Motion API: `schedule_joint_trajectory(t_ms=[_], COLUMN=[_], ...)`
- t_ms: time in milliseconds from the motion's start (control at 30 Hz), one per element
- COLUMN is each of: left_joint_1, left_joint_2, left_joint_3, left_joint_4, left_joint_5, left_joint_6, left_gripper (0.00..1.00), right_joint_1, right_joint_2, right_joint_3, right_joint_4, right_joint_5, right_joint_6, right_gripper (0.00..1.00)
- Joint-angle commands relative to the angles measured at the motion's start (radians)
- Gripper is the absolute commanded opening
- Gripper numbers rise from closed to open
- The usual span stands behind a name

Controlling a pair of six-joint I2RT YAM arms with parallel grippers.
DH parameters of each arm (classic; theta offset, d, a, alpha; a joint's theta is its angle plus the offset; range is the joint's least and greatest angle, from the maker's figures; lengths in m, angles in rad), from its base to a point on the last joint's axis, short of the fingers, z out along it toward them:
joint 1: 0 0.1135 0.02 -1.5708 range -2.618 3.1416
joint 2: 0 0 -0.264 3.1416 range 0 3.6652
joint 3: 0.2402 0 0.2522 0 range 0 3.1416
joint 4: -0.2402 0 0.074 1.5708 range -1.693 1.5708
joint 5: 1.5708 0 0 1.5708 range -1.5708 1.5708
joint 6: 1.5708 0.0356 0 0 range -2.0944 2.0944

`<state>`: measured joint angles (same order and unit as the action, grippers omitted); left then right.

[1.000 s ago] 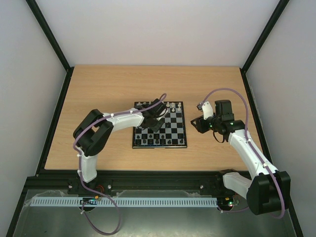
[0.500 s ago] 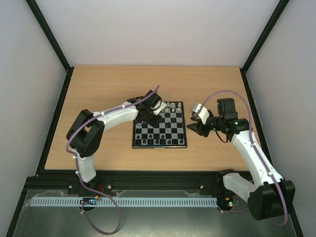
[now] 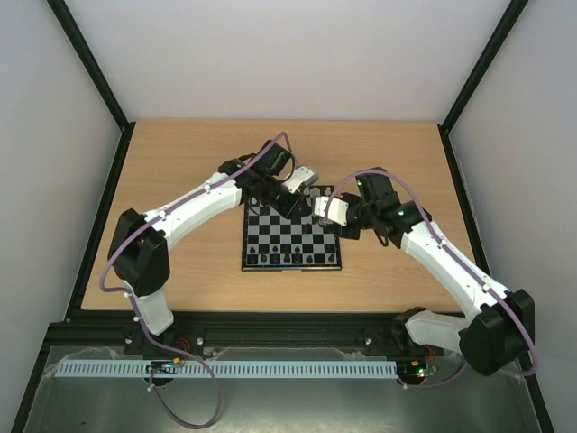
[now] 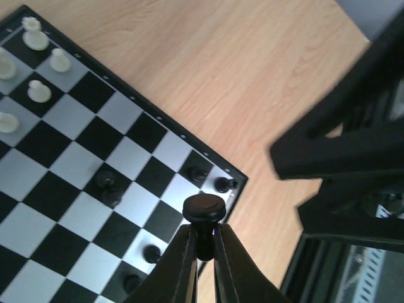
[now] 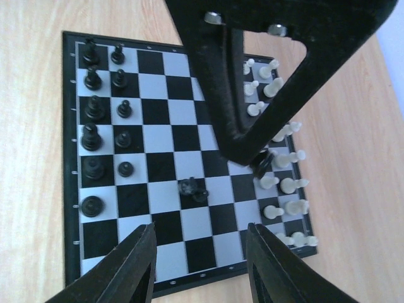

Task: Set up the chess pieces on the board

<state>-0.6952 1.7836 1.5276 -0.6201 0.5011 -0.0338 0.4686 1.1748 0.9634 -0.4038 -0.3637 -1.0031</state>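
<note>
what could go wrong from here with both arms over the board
1. The left jaws, shut on a black piece, and the open right jaws crowd over one side of the board; either moving could hit the other.
2. The held piece hangs by the white pieces, so lowering it there may topple some.
3. A fallen black piece lies mid-board and could roll if brushed.

No writing, number, brand or sign can be read anywhere, not even on the board (image 5: 68, 158).
</note>
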Motion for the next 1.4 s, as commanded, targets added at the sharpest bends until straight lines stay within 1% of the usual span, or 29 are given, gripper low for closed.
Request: schedule_joint_trajectory(t_ms=[0,67,267,433,633,833,1167,1200,1267,1367], left_joint_1=[0.003,0.003,0.004,0.003,0.003,0.003,0.007,0.009,0.015,0.022], left_joint_2=[-0.033,-0.031,-0.023,-0.024,-0.017,-0.015,-0.015,-0.017,-0.022,-0.055], left_joint_3=[0.036,0.042,0.052,0.056,0.061,0.066,0.072,0.071,0.067,0.042], left_joint_4=[-0.088,-0.100,-0.122,-0.128,-0.134,-0.129,-0.125,-0.125,-0.120,-0.092], left_joint_5=[0.122,0.136,0.175,0.212,0.237,0.260,0.266,0.259,0.245,0.202], left_joint_6=[0.010,0.014,0.026,0.032,0.034,0.034,0.034,0.033,0.027,0.014], left_gripper=[0.06,0.06,0.06,0.06,0.06,0.06,0.07,0.08,0.13,0.29], right_joint_1=[0.043,0.063,0.114,0.146,0.170,0.189,0.197,0.197,0.197,0.196], right_joint_2=[0.036,0.044,0.064,0.066,0.066,0.070,0.063,0.062,0.059,0.051], right_joint_3=[0.061,0.063,0.062,0.040,0.020,0.011,-0.011,-0.009,-0.004,-0.003], right_joint_4=[0.057,0.063,0.053,0.049,0.060,0.063,0.068,0.068,0.063,0.062], right_joint_5=[0.108,0.134,0.197,0.235,0.255,0.272,0.288,0.287,0.283,0.268], right_joint_6=[-0.065,-0.091,-0.155,-0.193,-0.196,-0.203,-0.183,-0.171,-0.137,-0.061], right_gripper=[0.43,0.45,0.45,0.43,0.40,0.34,0.17,0.16,0.14,0.11])
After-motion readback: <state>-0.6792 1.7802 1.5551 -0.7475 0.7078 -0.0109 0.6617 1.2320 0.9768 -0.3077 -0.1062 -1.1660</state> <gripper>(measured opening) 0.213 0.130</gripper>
